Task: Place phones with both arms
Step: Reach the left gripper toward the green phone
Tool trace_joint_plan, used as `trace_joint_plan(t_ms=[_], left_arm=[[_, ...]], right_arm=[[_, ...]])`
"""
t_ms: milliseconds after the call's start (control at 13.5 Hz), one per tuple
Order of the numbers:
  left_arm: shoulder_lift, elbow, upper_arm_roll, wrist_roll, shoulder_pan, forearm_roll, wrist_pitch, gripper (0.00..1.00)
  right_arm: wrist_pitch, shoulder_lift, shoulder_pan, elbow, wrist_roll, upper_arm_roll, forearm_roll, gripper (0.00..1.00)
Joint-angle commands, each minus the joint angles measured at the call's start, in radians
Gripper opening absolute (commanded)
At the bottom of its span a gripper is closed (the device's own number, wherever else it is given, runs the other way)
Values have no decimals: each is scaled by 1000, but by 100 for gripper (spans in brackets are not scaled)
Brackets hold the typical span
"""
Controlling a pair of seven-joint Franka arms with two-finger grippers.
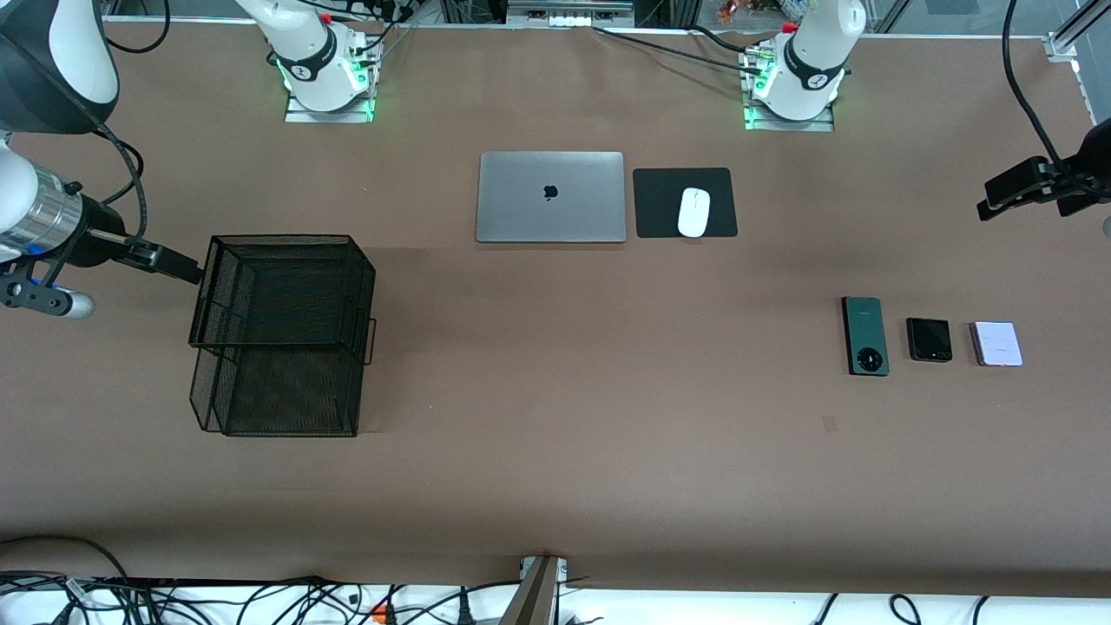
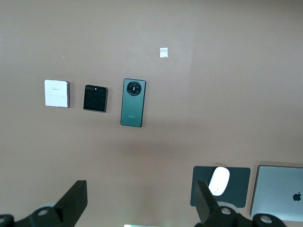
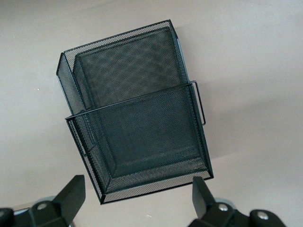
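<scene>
Currently the dark-green phone (image 1: 866, 336), black phone (image 1: 929, 339) and lilac-white phone (image 1: 996, 344) lie in a row (untouched). Left gripper (image 2: 140, 204) spread above them; right gripper (image 3: 137, 196) spread over the mesh tray (image 1: 282, 334).

Brown table (image 1: 555, 486) carries laptop (image 1: 551, 197), mousepad (image 1: 685, 202), mesh tray (image 1: 282, 334) (two-tiered), three phones (image 1: 929, 338).

Three phones lie in a row on the bench (image 1: 555, 486) toward the left arm's end: the long phone (image 1: 866, 336), the small squarish phone (image 1: 929, 339) beside it, then the pale phone (image 1: 996, 344) nearest that end — all apart from one another. The left gripper (image 2: 142, 203) hangs above the bench, its fingers (image 2: 75, 201) spread; the phones lie out ahead of the fingertips. The mouse (image 1: 693, 212) rests on its pad (image 1: 660, 204), just beside the laptop (image 1: 551, 197). The right gripper (image 3: 135, 198) hangs beside the wire tray stack (image 1: 282, 330), fingers (image 3: 73, 194) apart — seemingly clear of the rim.
</scene>
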State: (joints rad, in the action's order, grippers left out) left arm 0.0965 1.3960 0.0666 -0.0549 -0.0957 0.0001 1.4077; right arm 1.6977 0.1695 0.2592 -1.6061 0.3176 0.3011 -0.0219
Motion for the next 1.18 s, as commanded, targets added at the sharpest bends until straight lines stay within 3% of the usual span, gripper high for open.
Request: trace_joint_plan(t_ms=[0,443,665,887,1109], left_arm=[[-15,21,-8,21,1,24,7,100],[5,30,-10,21,1,23,33,100],[92,90,-13,23,-24,35,182,100],[138,230,-8,23,-44,77,394,100],[238,253,-10,21,-44,74,485,100]], right_arm=[[-21,10,5,28,18,6,-3,100],[-27,12,3,28,17,6,-3,100],[-27,12,3,28,17,6,-1,100],[-29,12,3,28,18,6,0,100],[-29,12,3,28,20,4,5,100]])
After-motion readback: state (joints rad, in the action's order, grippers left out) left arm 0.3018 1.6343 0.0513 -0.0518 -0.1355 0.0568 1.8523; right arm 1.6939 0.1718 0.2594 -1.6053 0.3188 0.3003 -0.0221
